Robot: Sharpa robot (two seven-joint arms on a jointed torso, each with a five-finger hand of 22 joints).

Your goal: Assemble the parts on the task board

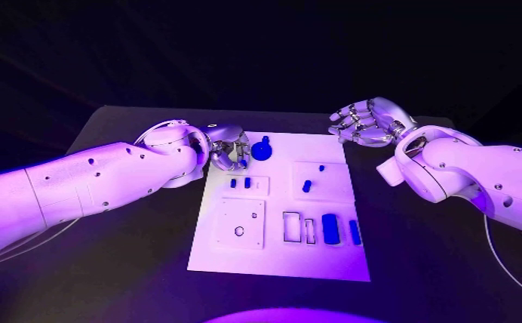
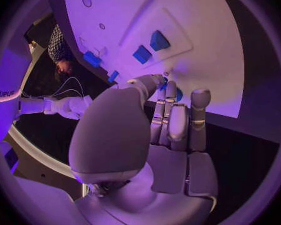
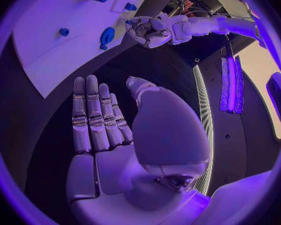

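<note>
Board (image 1: 277, 255): white, lying flat at the table's centre, long side running near to far. At its near end, toward 5 o'clock, 2 upright blue blocks (image 1: 330, 229) stand side by side just right of 2 empty rectangular slots (image 1: 293, 226). At 7 o'clock sits a square plate (image 1: 241, 223) with a round hole. Further up, a pair of small blue pegs (image 1: 241, 183) lies left of centre, and two blue pegs lie on a raised square at right. At the far end, toward 11 o'clock, is a larger blue part (image 1: 262, 149), rounded with a narrow top.

Left hand (image 1: 225, 148): at the board's far left corner, fingers curled in toward the palm. The large blue part sits just beside its fingertips, at 3 o'clock from the hand. In the left wrist view the left hand (image 2: 172, 120) has its fingers (image 2: 178, 125) held close together, reaching toward the board edge, with a sliver of blue showing at the fingertips. It does not grip the large blue part.

Right hand (image 1: 370, 121): off the board past its far right corner, at 1 o'clock from board centre, above the black table (image 1: 424, 263). Fingers are extended and slightly spread, palm empty. The right wrist view confirms the right hand (image 3: 103, 130) is flat and open, holding nothing, well apart from every part. The large blue part (image 3: 107, 36) lies across the board from it, near the left hand (image 3: 147, 31).
</note>
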